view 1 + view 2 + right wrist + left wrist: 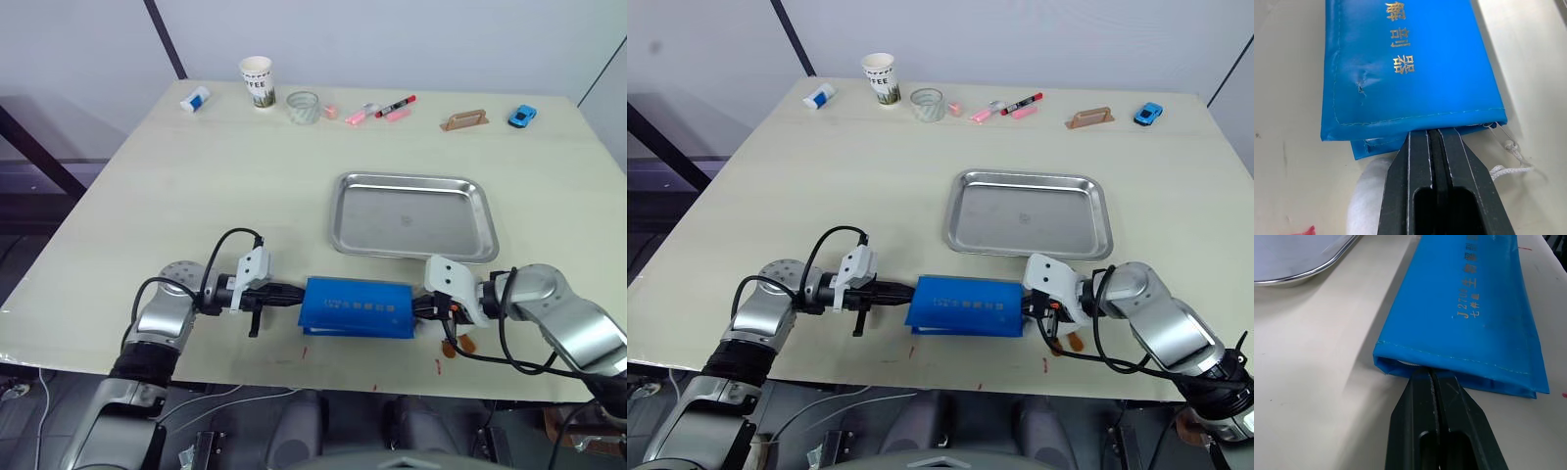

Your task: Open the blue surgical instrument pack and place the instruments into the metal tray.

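Both jaws are clenched, each pair of black fingers pressed flat together with its tips at one short end of the pack [357,306]. Left gripper [294,295] meets the pack's left end, where the folded layers gape a little; right gripper [418,307] meets the right end, just under the stitched top flap, and whether either one pinches fabric cannot be told. A white string [1508,159] trails from that right end. Pack lies flat and folded near the table's [196,176] front edge, long side parallel to it. Beyond it, just apart, sits the tray [412,216], with bare tabletop around it. Well back along the far edge stand a paper cup [257,81], tape roll [303,107], markers [380,111] and a toy car [522,117]
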{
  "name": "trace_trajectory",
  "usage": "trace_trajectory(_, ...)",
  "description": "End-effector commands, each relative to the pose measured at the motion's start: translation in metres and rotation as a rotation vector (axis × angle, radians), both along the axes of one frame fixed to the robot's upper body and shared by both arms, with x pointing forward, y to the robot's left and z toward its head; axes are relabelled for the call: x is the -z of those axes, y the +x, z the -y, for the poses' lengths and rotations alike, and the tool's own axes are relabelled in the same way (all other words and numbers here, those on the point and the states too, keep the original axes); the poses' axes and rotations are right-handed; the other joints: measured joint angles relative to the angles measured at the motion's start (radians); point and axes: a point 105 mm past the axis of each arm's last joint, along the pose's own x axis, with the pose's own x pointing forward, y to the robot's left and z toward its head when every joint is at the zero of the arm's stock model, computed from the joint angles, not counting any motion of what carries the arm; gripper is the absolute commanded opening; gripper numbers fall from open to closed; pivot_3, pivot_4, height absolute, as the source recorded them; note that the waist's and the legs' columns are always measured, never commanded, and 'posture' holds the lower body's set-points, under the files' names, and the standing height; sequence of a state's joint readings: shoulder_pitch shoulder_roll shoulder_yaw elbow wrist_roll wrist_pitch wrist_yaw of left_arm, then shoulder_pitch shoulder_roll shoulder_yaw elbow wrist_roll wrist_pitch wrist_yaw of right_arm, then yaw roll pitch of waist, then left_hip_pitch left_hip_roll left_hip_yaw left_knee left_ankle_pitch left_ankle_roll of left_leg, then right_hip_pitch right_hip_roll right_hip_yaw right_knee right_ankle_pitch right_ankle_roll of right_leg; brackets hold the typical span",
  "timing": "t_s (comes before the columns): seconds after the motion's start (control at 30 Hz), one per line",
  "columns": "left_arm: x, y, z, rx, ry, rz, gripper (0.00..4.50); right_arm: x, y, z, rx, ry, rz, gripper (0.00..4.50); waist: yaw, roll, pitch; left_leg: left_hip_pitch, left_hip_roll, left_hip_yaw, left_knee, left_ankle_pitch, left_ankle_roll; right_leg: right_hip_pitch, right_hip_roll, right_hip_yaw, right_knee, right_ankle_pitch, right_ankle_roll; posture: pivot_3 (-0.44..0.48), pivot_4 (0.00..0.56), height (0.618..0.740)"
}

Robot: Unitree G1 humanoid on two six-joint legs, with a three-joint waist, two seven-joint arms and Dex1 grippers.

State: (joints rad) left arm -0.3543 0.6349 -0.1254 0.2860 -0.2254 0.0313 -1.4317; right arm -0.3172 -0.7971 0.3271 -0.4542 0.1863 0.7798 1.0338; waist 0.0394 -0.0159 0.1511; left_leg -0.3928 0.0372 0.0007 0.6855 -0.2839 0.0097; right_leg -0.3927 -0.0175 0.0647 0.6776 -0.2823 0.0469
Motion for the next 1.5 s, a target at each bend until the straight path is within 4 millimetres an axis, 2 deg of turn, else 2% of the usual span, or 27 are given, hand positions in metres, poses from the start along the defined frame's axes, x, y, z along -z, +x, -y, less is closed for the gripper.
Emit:
trace_trajectory(0.03,0.013,-0.011,0.019,0.075,0.011,-0.038,0.0,0.002,-0.005,0.006,0.009,-0.008,-0.024,0.09,0.0,0.0,0.0,-0.001,0.0,-0.001,0.001,0.0,0.0,0.0,0.0,0.0,0.0,0.0,0.0,0.0,0.15,0.74)
trace_trajectory(0.57,0.009,-0.002,0.029,0.073,-0.015,-0.011,0.0,-0.003,-0.005,0.017,0.039,-0.008,-0.014,0.09,0.002,0.0,0.0,-0.004,-0.001,-0.007,0.001,0.0,0.0,0.0,0.0,-0.004,0.0,0.0,0.0,0.0,0.15,0.74)
trace_trajectory(0.73,0.011,-0.004,0.031,0.076,-0.016,-0.016,0.0,-0.003,-0.006,0.024,0.055,-0.018,-0.013,0.09,0.001,0.0,0.0,-0.005,-0.002,-0.008,0.002,0.0,0.0,0.0,0.0,-0.005,0.0,0.0,0.0,0.0,0.15,0.74)
trace_trajectory(0.93,0.015,-0.007,0.034,0.075,-0.023,-0.021,0.0,-0.003,-0.006,0.024,0.054,-0.013,-0.007,0.09,0.001,0.0,0.0,-0.005,-0.001,-0.008,0.001,0.0,0.0,0.0,0.0,-0.006,0.0,0.0,0.0,0.0,0.15,0.74)
trace_trajectory(1.13,0.013,-0.003,0.028,0.056,-0.017,-0.009,0.0,-0.007,-0.004,0.033,0.068,-0.019,0.011,0.09,0.001,0.0,0.0,-0.005,-0.001,-0.008,0.002,0.0,0.0,0.0,0.0,-0.006,0.0,0.0,0.0,0.0,0.15,0.74)
trace_trajectory(1.2,0.011,-0.004,0.024,0.057,-0.019,-0.012,0.0,-0.014,-0.007,0.035,0.093,0.045,-0.019,0.09,0.001,0.0,0.0,-0.005,-0.001,-0.008,0.002,0.0,0.0,0.0,0.0,-0.006,0.0,0.0,0.0,0.0,0.15,0.74)
trace_trajectory(1.33,0.01,-0.004,0.019,0.055,-0.015,-0.009,0.0,-0.019,-0.013,0.045,0.098,0.05,-0.029,0.09,-0.005,0.0,0.0,-0.005,-0.001,-0.008,0.001,0.0,0.0,0.0,0.0,-0.006,0.0,0.0,0.0,0.0,0.15,0.74)
trace_trajectory(1.5,0.003,-0.003,0.006,0.048,-0.03,0.015,0.0,-0.03,-0.014,0.056,0.095,0.079,0.042,0.09,-0.02,0.0,0.0,-0.005,-0.001,-0.009,0.001,0.0,0.0,0.0,0.001,-0.006,0.0,0.0,0.0,0.0,0.15,0.74)
